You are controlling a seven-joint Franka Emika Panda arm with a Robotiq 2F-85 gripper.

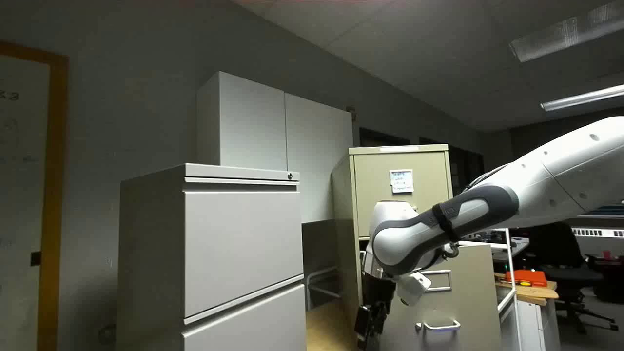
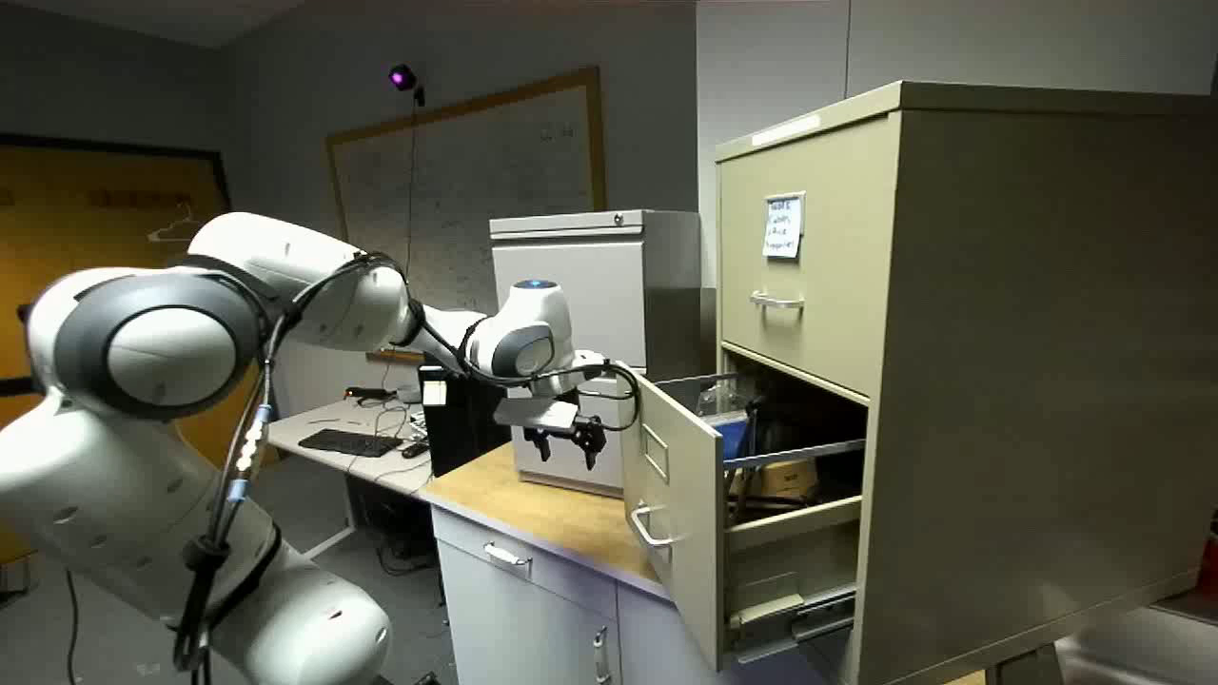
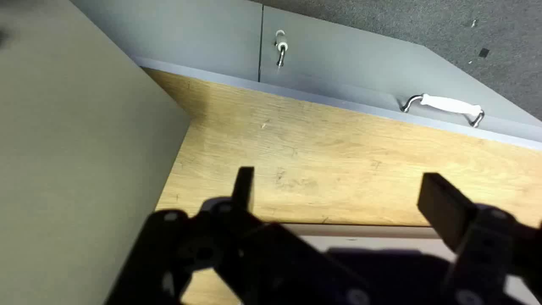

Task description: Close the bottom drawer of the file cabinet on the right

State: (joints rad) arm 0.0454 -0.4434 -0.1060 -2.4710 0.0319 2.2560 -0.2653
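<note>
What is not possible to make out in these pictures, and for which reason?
Wording of the handwritten paper label: too small and blurred in both exterior views.
Some space inside the bottom drawer: hidden by its front panel in both exterior views.
A dark spot: blurred and cut off by the left edge in the wrist view.

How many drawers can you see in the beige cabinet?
2. In an exterior view, the upper drawer is shut; the bottom drawer below stands pulled out. No more show, though the frame cuts off the lowest front corner of the file cabinet.
</note>
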